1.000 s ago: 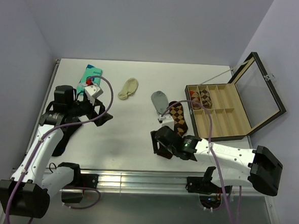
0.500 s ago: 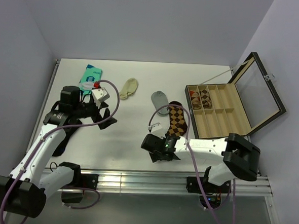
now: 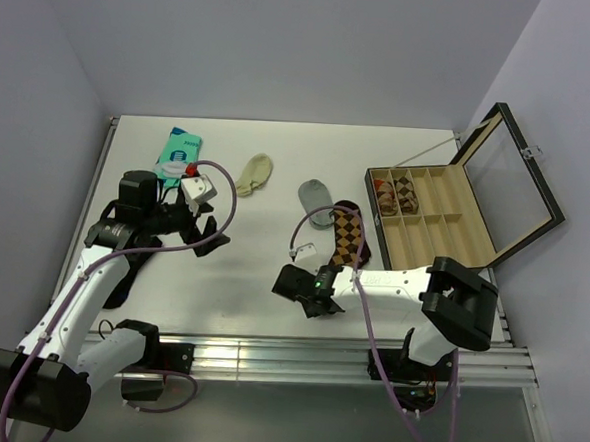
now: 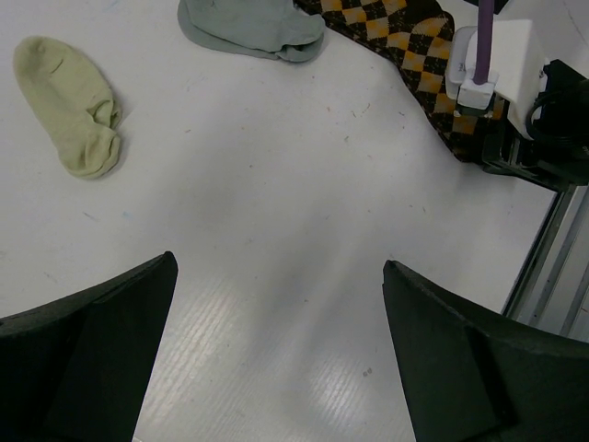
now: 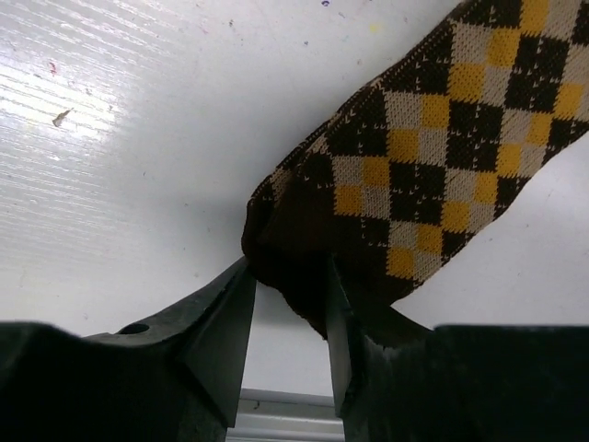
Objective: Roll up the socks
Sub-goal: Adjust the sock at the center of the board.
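The long dark-brown argyle sock (image 3: 350, 236) lies left of the box and also shows in the left wrist view (image 4: 405, 46). My right gripper (image 3: 297, 284) is low at its near end. In the right wrist view the right gripper (image 5: 287, 285) is closing on the sock's dark end (image 5: 442, 147), against the table. The grey ankle sock (image 3: 316, 198) (image 4: 253, 23) lies just beyond the argyle sock. The cream ankle sock (image 3: 254, 173) (image 4: 69, 101) lies further left. My left gripper (image 3: 206, 234) (image 4: 276, 350) is open and empty above bare table.
An open compartment box (image 3: 445, 230) stands at the right, with rolled socks (image 3: 395, 192) in its far-left cells. A teal-and-white packet (image 3: 175, 149) lies at the far left. A dark item (image 3: 121, 276) lies under the left arm by the table's left edge.
My right gripper has come down to the near table and is closing on the argyle sock's end. My left gripper has shifted a little to the right and stays open.
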Motion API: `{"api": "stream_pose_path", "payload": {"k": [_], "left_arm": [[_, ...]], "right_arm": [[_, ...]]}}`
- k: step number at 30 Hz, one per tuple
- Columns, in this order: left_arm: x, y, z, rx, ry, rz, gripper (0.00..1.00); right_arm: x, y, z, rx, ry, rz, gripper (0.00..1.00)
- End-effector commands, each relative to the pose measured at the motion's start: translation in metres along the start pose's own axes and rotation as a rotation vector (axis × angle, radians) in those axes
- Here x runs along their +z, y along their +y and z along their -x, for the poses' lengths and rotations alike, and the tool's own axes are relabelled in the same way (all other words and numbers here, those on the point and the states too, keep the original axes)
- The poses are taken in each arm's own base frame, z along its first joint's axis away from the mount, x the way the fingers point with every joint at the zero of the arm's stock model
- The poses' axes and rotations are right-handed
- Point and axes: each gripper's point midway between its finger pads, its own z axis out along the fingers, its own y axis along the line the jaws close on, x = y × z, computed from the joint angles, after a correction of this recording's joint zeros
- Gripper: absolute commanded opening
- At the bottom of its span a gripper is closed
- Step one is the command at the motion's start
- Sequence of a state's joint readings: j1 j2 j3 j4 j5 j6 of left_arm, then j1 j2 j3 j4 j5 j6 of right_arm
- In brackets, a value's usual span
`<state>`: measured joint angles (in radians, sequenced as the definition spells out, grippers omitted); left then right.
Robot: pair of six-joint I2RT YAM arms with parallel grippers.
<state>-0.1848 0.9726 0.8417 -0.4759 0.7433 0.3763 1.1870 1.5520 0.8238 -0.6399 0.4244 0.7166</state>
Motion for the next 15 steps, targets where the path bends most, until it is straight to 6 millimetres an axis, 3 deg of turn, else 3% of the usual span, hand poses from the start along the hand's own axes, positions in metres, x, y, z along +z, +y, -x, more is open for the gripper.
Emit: {"api": "stream_pose_path", "payload": {"k": [1, 4, 6, 11, 15], "left_arm": [[-0.002, -0.001, 0.007, 0.040, -0.022, 0.000, 0.99], [-0.004, 0.002, 0.008, 0.052, -0.018, 0.020, 0.99], [-0.006, 0.002, 0.012, 0.058, -0.020, 0.028, 1.00], [-0.011, 0.003, 0.020, 0.074, -0.024, 0.035, 1.00], [-0.015, 0.002, 0.021, 0.104, -0.015, 0.040, 1.00]], "right_arm": [[0.003, 0.014, 0.011, 0.014, -0.021, 0.041, 0.41], [0.007, 0.024, 0.021, 0.008, -0.025, 0.103, 0.34], [0.009, 0.030, 0.042, 0.019, -0.059, 0.151, 0.32], [-0.002, 0.078, 0.083, 0.015, -0.098, 0.408, 0.29], [-0.018, 0.116, 0.101, -0.020, -0.091, 0.585, 0.26]]}}
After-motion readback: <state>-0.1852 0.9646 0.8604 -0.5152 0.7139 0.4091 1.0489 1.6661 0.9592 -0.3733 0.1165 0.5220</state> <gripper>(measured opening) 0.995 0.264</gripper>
